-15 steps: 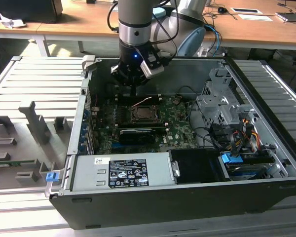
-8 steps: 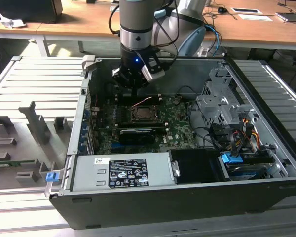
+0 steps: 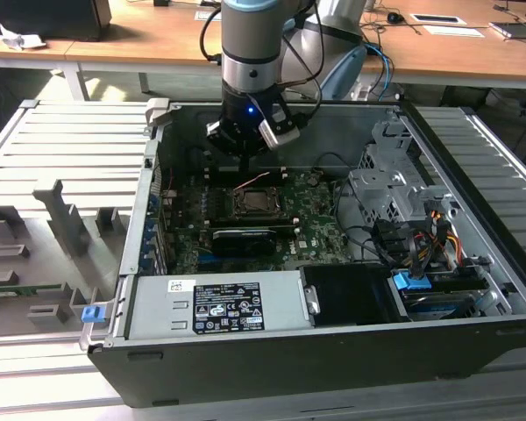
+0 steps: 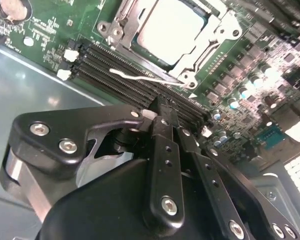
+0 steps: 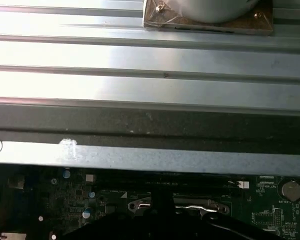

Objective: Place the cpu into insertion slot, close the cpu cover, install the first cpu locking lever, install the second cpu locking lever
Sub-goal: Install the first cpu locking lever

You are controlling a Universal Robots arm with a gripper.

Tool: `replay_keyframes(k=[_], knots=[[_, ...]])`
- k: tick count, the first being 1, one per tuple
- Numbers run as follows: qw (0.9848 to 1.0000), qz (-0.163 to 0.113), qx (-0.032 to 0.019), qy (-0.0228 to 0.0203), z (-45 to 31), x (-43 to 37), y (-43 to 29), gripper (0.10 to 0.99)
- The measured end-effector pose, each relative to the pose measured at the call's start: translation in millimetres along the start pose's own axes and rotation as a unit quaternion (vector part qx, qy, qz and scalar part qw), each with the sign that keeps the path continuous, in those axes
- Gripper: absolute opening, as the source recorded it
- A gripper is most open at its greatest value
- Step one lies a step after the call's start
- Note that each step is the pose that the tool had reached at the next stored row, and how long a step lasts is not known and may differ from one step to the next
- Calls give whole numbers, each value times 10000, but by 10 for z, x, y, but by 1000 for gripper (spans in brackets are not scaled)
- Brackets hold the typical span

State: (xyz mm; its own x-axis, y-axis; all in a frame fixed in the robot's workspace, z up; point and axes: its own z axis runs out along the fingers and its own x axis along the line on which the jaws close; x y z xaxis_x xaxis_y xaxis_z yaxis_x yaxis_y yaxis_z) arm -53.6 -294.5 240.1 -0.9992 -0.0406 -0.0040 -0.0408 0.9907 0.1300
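1. cpu (image 4: 170,27) sits seated in the insertion slot (image 3: 256,204), pale metal top up, near the centre of the exterior view on the green board (image 3: 320,224).
2. The cpu cover (image 4: 200,52) lies flat around the chip (its window leaves the metal top bare).
3. A thin silver locking lever (image 4: 140,77) stands raised at an angle from one corner of the socket, over the black memory slots (image 4: 115,65).
4. The gripper (image 3: 245,165) hangs just above the board at upper centre of the exterior view, close behind the socket. Its fingers are drawn together with nothing visible between them.
5. A grey power supply (image 3: 219,307) fills the lower centre.
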Motion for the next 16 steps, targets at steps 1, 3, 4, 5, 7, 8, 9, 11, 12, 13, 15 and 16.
replay_keyframes(k=[1, 3, 4, 5, 7, 8, 9, 11, 12, 13, 15, 16], knots=[[10000, 0, -8, -1, 1, 0, -3, 106], [10000, 1, -19, -1, 4, 1, -10, 106], [10000, 1, -21, -1, 3, 1, -11, 106], [10000, 0, -34, -1, 2, 1, -14, 106], [10000, 0, -83, -4, 3, 1, -20, 106], [10000, 0, -88, -5, 5, -2, -24, 106], [10000, 0, -88, -5, 7, -7, -25, 106], [10000, 0, -85, -4, 14, -25, -27, 106], [10000, 0, -85, -4, 21, -36, -29, 106], [10000, 0, -85, -4, 27, -42, -32, 106], [10000, 0, -85, -4, 50, -52, -46, 106], [10000, 0, -85, -4, 56, -53, -48, 106]])
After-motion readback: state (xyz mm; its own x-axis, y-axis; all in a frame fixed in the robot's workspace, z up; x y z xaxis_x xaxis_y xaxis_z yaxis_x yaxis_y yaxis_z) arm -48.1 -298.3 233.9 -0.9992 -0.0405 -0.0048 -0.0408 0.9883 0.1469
